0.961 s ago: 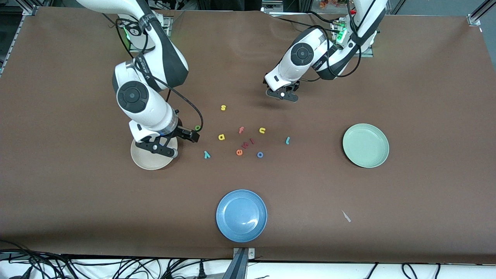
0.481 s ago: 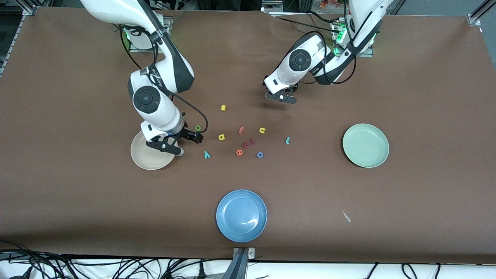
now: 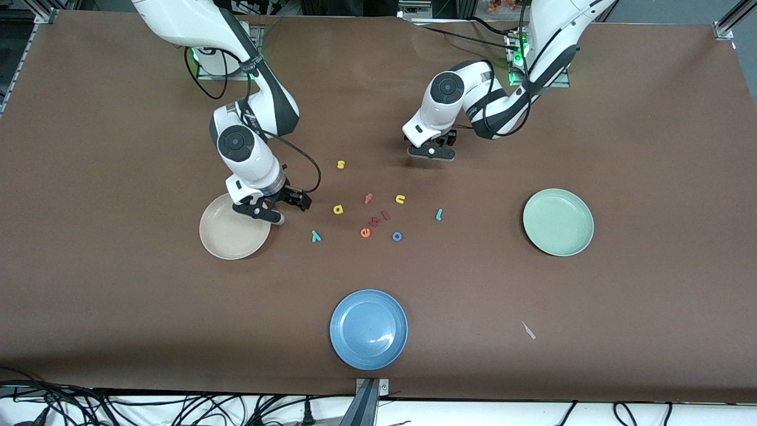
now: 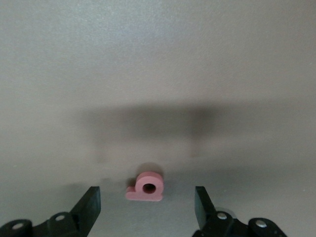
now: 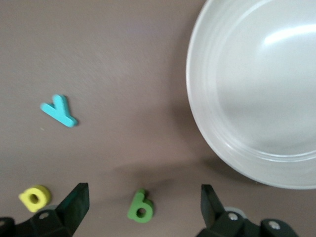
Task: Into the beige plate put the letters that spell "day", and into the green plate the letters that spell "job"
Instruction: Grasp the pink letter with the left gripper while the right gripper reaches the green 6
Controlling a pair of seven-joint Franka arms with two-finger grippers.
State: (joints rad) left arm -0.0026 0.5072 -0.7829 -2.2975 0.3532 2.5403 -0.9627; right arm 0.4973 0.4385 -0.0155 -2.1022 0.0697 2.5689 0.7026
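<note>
Right gripper [image 3: 269, 207] has moved off the beige plate [image 3: 227, 242] twd the green "d" [image 5: 140, 207], jaws wide, empty. Left gripper [image 4: 147, 207] sits wide over the pink "b" [image 4: 145, 186], ready to grab; plate at "d"'s 8 o'clock.

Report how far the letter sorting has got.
Done: nothing; the beige plate and the green plate are both bare. In hand: the right gripper hangs open over the green d beside the beige plate, and the left gripper hangs open over the pink b; neither letter is gripped. Left: all the letters, including the y, a, o and j lying loose between the plates.
</note>
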